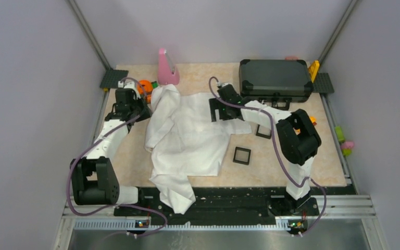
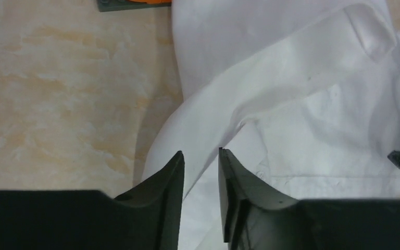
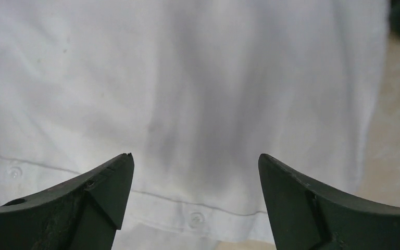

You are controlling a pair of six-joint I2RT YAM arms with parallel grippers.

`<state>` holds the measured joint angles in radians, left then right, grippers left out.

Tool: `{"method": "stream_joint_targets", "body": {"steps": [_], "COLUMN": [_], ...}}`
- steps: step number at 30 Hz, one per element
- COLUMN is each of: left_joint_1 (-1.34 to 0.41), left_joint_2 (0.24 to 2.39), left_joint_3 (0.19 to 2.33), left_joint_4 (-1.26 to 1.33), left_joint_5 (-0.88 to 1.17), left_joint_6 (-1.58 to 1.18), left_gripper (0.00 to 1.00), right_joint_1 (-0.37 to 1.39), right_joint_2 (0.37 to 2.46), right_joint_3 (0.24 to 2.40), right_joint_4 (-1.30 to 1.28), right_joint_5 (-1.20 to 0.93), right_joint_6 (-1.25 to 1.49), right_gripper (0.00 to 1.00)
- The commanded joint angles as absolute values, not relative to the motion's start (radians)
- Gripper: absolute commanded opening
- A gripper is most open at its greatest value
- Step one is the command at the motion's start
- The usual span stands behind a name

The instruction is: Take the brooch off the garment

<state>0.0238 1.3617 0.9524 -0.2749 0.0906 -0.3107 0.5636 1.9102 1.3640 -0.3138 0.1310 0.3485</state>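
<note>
Beneath spread right end effector (image 3: 195,156), garment (image 3: 187,78) buttons (image 3: 195,219), wrist-view only

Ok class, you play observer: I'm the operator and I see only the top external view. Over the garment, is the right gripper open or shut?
Observer: Open. The right wrist view shows the right gripper with its jaws spread wide above the garment.
Operator: Any brooch in that view?
Observer: None shows there, only a stitched seam with two white buttons.
Operator: And the left gripper?
Observer: The left wrist view shows the left gripper with only a narrow gap, at the garment's edge, and a sleeve fold running down toward it.
</note>
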Motion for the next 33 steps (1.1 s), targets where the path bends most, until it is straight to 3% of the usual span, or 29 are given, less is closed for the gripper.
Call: {"method": "stream_joint_targets", "body": {"steps": [1, 2, 4, 10, 14, 18, 26, 29, 31, 33], "left_joint_1": [-0.104, -0.169, -0.255, -0.37, -0.404, -0.405, -0.404, -0.394, -0.372, -0.327], "left_joint_2": [1.354, 1.36, 1.377, 1.489, 1.597, 1.651, 1.757, 1.756, 1.75, 1.73], "left_joint_3": [0.964, 0.974, 0.977, 1.01, 1.071, 1.094, 1.168, 1.163, 1.158, 1.135], "left_joint_4": [-0.302, -0.342, -0.362, -0.36, -0.388, -0.37, -0.402, -0.395, -0.398, -0.383], "left_joint_5": [0.164, 0.076, -0.028, -0.191, -0.258, -0.261, -0.444, -0.486, -0.483, -0.407], "left_joint_6": [-0.254, -0.232, -0.214, -0.156, -0.152, -0.167, -0.17, -0.157, -0.154, -0.165], "left_gripper": [0.51, 0.59, 0.63, 0.62, 0.61, 0.6, 0.4, 0.21, 0.01, 0.0], "right_joint_1": [0.634, 0.634, 0.635, 0.634, 0.635, 0.635, 0.634, 0.624, 0.597, 0.565], "right_joint_2": [1.951, 1.951, 1.959, 1.997, 1.977, 1.946, 1.901, 1.89, 1.882, 1.875], "right_joint_3": [1.366, 1.345, 1.319, 1.307, 1.274, 1.247, 1.214, 1.218, 1.218, 1.224], "right_joint_4": [-0.346, -0.329, -0.313, -0.318, -0.271, -0.247, -0.228, -0.243, -0.245, -0.243], "right_joint_5": [0.193, 0.187, 0.188, 0.211, 0.183, 0.173, 0.173, 0.204, 0.184, 0.161], "right_joint_6": [0.364, 0.372, 0.384, 0.386, 0.36, 0.356, 0.356, 0.353, 0.354, 0.356], "right_gripper": [0.87, 0.85, 0.8, 0.59, 0.21, 0.02, 0.0, 0.0, 0.0, 0.0]}}
